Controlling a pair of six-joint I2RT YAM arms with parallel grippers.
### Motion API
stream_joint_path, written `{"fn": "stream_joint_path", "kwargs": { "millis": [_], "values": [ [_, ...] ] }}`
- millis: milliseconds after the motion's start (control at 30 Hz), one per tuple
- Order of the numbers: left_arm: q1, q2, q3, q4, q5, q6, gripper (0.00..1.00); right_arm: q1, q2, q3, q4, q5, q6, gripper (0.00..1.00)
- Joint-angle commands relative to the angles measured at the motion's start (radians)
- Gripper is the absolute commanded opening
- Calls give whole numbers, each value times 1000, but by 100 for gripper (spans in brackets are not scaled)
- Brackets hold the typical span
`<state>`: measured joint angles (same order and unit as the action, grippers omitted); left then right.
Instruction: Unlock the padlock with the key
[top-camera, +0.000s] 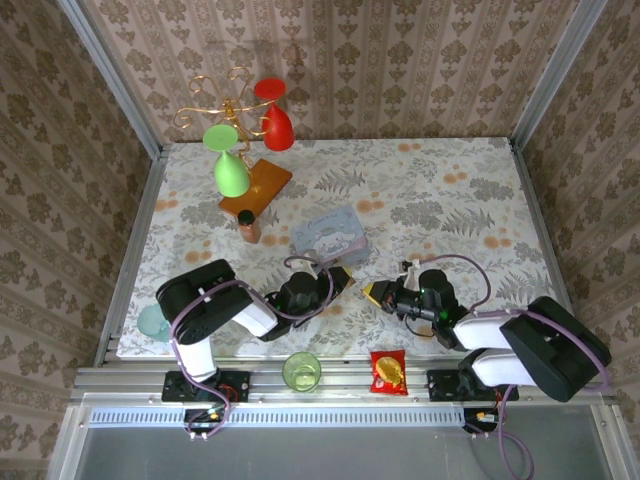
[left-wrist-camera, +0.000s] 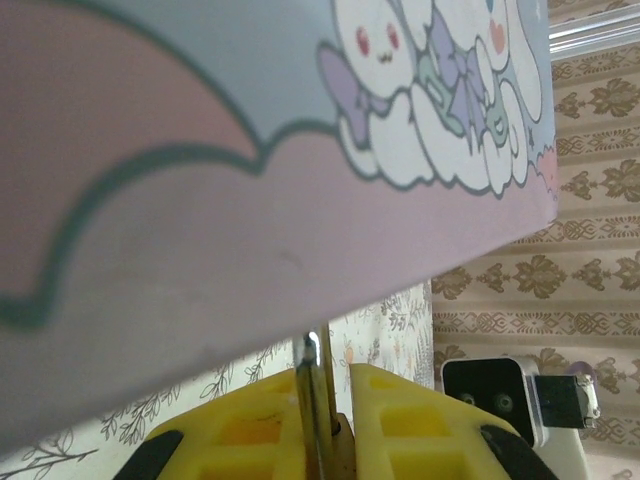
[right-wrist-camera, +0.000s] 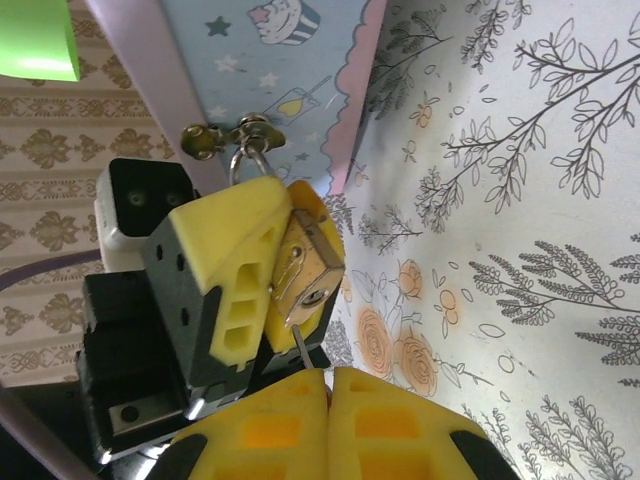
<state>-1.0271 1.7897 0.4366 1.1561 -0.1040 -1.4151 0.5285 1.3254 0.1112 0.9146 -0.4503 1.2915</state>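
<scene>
- Padlock (right-wrist-camera: 303, 262): brass-coloured metal, brushed, with a dull sheen.
- Shackle (left-wrist-camera: 312, 375): polished silver metal, mirror-bright.
- Key (right-wrist-camera: 300, 345): thin shaft of bare metal.
- Tin (right-wrist-camera: 280, 80): smooth printed surface, soft satin gloss.
- Left fingers (right-wrist-camera: 232, 268): yellow moulded plastic, matt.
- Table (right-wrist-camera: 520, 250): matt floral-print cover.
- Green goblet (top-camera: 232, 173), 11 o'clock on the table: glossy, smooth.

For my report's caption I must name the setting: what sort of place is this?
Probably a robot test booth dressed like a home: wallpaper panels between bare metal posts, and a floral table cover.
</scene>
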Motion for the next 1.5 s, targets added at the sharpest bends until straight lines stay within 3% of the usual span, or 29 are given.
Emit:
{"fn": "stream_joint_path", "kwargs": {
  "millis": [0,267,533,767,1467],
  "values": [
    [-9,-66,-2,35,-17,-10,0,7,59,35,103,-10,23,0],
    [-7,-70,-6,45,-18,-18,0,6,318,39,401,-24,107,0],
    [-7,-108,-7,3,-43,4,0,2,185,21,236,-18,29,0],
    [-8,-138,1,-26,-41,24,0,5,305,57,400,-41,84,0],
    [-1,-75,11,27,-46,-6,0,10,219,-4,373,-12,38,0]
  ]
}}
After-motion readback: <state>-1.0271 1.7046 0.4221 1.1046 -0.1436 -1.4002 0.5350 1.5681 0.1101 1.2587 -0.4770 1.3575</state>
